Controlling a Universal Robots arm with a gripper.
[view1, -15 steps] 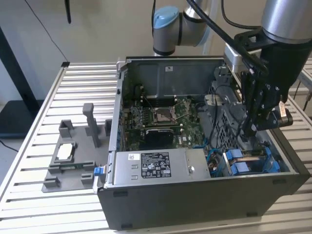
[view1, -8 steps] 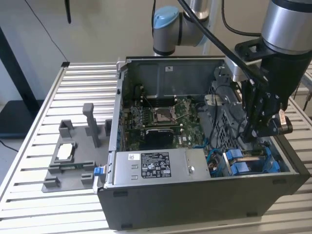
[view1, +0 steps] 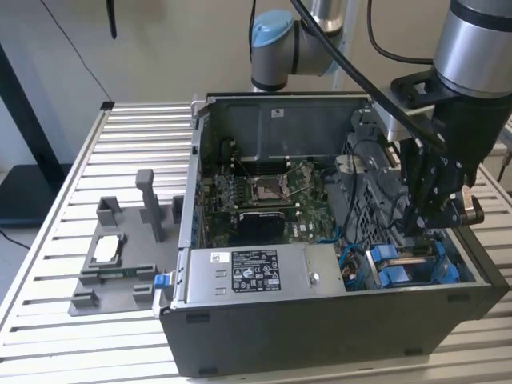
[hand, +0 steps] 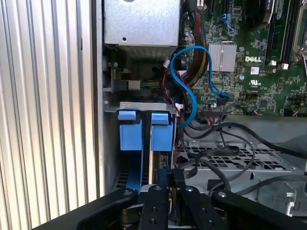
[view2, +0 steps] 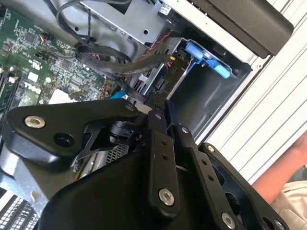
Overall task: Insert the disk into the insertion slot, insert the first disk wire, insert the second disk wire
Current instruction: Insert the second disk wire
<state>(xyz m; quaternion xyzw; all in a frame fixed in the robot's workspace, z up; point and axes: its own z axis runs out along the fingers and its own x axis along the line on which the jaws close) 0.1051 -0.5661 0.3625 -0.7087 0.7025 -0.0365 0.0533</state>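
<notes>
- Step in hand: I'd call it the wire part, not the disk part. My pincer (view1: 414, 228) is down inside the open computer case (view1: 336, 336), at the end on the exterior view's right, just over the drive bay (view1: 410, 258).
- Where the task stuff is: two blue carriers (hand: 162, 135) sit side by side in that bay, right beside the case wall. I reckon the disk is already seated behind them, but I can't make out its body, so take that as a guess.
- Pincer state: in both wrist views the pincer (hand: 165, 176) has its tips drawn right together. There's a small dark bit at the tips, and I honestly can't tell if it's a plug I'm pinching or just part of the bay behind.
- Wires: a blue cable (hand: 192, 103) loops from the motherboard (hand: 259, 81) toward the bay, and black cables (hand: 216, 149) drape over the perforated cage just beside my tips. Can't say which of them are the two disk wires.
- What the job calls for from here, imo: dead-straight alignment with the socket and a gentle push. It's cramped in there, and those loose cables could snag easily.
- The silver power supply box (view1: 256, 274) is near, but it isn't the target.
</notes>
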